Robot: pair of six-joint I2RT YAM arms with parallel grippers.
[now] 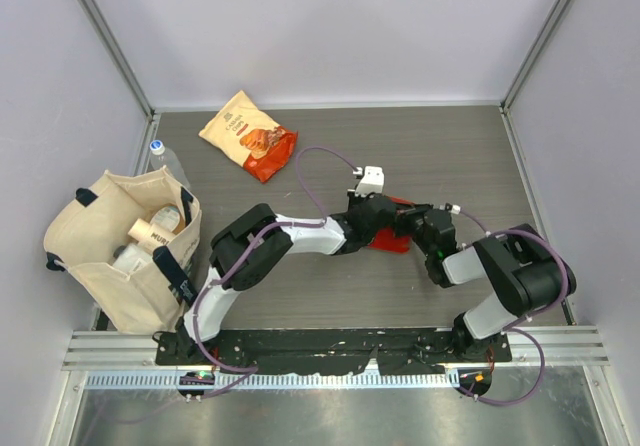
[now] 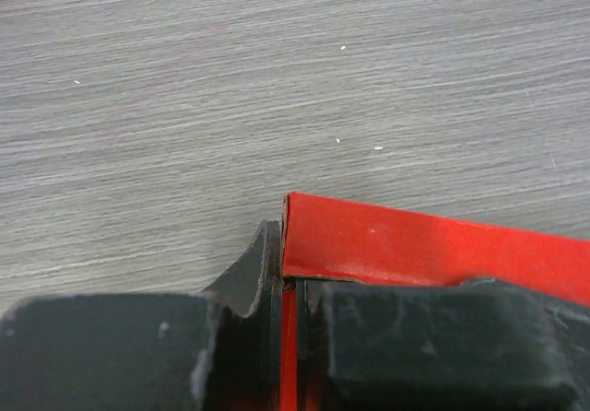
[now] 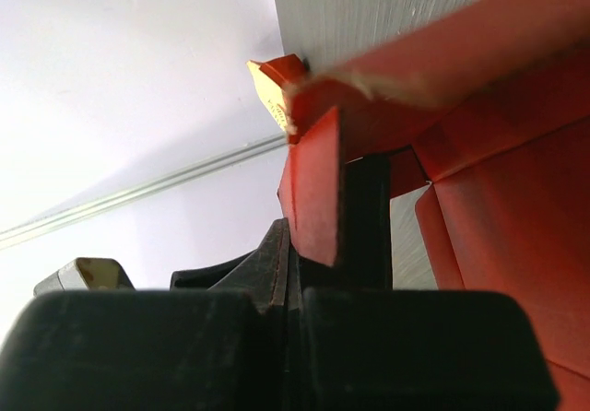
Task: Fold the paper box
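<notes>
Left wrist | paper box [image 2: 415, 245] bright red, creased | left gripper [image 2: 293, 300], right gripper [image 3: 324, 245] each clamped on it

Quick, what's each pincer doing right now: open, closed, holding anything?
Left pincer: closed on an edge of the red paper box.
Right pincer: closed on a flap of the same box.

On the surface [image 1: 420, 156] I count one red paper box [image 1: 388, 241] mid-frame, one snack bag [image 1: 250, 134] upper left, one cloth bag [image 1: 110, 266], one water bottle [image 1: 160, 156], and two robot arms [image 1: 300, 234].
</notes>
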